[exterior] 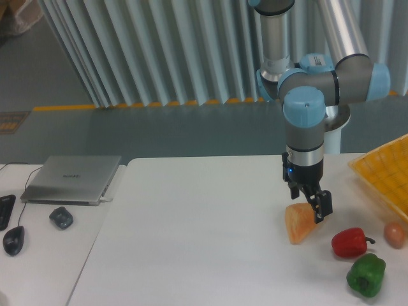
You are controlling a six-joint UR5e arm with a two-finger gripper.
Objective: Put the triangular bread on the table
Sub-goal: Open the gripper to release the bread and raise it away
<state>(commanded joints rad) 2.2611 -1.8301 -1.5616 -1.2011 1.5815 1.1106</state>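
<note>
Here the UR5e arm (pixel 306 95) comes down from the top of the picture, bends at its blue-capped joints and points its wrist straight down over the right part of the tabletop (pixel 191 236). The gripper (pixel 312 207) hangs nearly upright at the end of it, with a small blue light on its body. Its dark jaws hang open above the upper right edge of the triangular bread (pixel 298 224), whose pale orange wedge lies low against the white surface; whether its underside touches the surface cannot be told.

Just right of the bread sits a red pepper (pixel 349 242), with a green pepper (pixel 366 275) in front of it and a small peach-coloured ball (pixel 394 234) beside it. A yellow tray (pixel 386 172) lies tilted at the right edge.

On the adjoining desk (pixel 44 255) at the left lie a closed grey laptop (pixel 71 179) and two dark mice (pixel 61 217). The laptop lid bears a short wordmark, too small to read. No other writing can be read.
</note>
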